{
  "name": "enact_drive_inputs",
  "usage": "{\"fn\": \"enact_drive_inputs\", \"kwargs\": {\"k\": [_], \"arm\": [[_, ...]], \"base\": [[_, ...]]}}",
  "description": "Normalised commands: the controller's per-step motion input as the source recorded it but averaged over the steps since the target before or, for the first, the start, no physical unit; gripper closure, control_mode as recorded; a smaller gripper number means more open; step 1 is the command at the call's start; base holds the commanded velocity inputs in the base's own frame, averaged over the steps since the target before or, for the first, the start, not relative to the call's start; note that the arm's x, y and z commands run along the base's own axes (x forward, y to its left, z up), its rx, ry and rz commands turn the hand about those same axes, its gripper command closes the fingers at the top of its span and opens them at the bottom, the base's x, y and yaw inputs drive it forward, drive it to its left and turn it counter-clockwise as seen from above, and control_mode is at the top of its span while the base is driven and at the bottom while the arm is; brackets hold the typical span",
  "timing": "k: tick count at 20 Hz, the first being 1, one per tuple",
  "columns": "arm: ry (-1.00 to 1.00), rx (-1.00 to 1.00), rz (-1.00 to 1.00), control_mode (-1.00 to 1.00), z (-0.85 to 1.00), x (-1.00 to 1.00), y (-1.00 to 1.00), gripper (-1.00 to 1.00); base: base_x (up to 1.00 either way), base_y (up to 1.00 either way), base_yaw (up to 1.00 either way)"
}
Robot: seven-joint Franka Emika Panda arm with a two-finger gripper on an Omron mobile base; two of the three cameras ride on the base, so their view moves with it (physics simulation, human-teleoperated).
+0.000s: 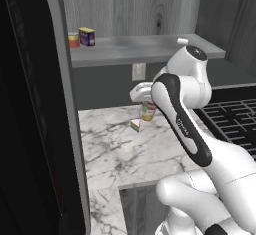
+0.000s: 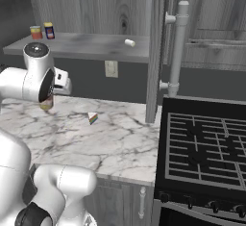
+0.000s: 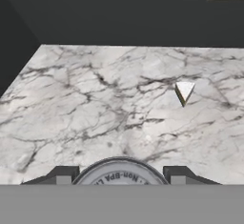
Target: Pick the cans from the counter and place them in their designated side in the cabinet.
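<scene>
Above the white, grey-veined marble counter [image 1: 115, 149], the gripper [image 3: 120, 176] pinches the round can [image 1: 148, 111] between its two dark finger tips. The can has a silvery lid with printed lettering and a yellow-green-red label. The boxy dark blue can [image 1: 87, 36] with a yellow top stands at the left end of the smooth grey cabinet shelf [image 1: 150, 48], just beside a short red-and-yellow can [image 1: 73, 40]. A rainbow-striped wedge [image 1: 135, 125] lies on the counter near the held can. A black stove grate [image 2: 206, 145] adjoins the counter.
</scene>
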Motion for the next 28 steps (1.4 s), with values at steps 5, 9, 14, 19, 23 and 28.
{"fn": "enact_drive_inputs", "kwargs": {"k": [5, 9, 14, 19, 23, 28], "arm": [[-0.08, 0.02, 0.0, -1.0, 0.22, -0.24, 0.0, 1.0], [-0.1, 0.01, 0.0, -1.0, 0.2, -0.2, 0.0, 1.0], [-0.14, 0.0, 0.0, -1.0, 0.17, -0.14, 0.0, 1.0], [-0.12, 0.0, 0.0, -1.0, 0.21, -0.06, 0.0, 1.0], [-0.1, 0.01, 0.0, -1.0, 0.24, -0.06, 0.0, 1.0], [-0.09, 0.02, 0.0, -1.0, 0.27, -0.06, 0.0, 1.0]], "base": [[0.0, 0.0, 0.0], [0.0, 0.0, 0.0], [0.0, 0.0, 0.0], [0.0, 0.0, 0.0], [0.0, 0.0, 0.0], [0.0, 0.0, 0.0]]}}
